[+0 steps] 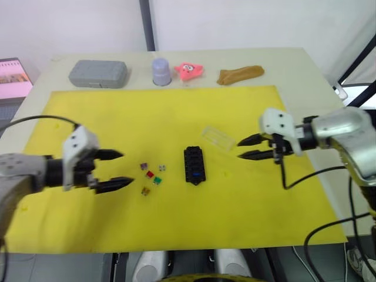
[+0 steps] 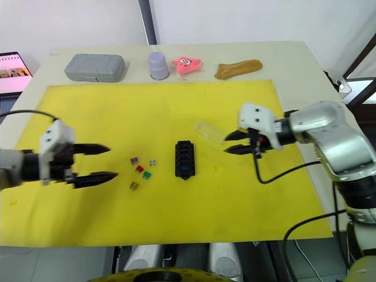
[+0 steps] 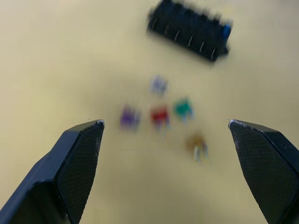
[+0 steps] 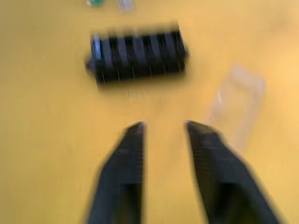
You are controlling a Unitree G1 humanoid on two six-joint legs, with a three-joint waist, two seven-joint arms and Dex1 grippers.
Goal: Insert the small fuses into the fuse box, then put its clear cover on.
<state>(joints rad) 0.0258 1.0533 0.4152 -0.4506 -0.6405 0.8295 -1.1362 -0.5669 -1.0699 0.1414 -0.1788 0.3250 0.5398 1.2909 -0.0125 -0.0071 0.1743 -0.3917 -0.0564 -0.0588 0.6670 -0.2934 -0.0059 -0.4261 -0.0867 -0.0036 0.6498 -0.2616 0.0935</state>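
The black fuse box (image 1: 194,165) lies mid-mat, with a blue fuse (image 3: 226,31) seated in one end slot. To its left, several small fuses (image 1: 151,176) lie loose: grey (image 3: 159,84), purple (image 3: 129,117), red (image 3: 160,115), green (image 3: 184,108) and amber (image 3: 198,143). The clear cover (image 1: 218,138) rests on the mat just behind and right of the box. My left gripper (image 1: 124,169) hovers left of the fuses, wide open and empty. My right gripper (image 1: 239,149) is right of the box and beside the cover, open by a narrow gap and holding nothing.
A yellow mat (image 1: 117,117) covers most of the table. Along the back edge stand a grey case (image 1: 98,73), a lavender cup (image 1: 161,71), a pink toy (image 1: 189,70) and a brown object (image 1: 239,74). A screen (image 1: 12,76) sits off the table's left.
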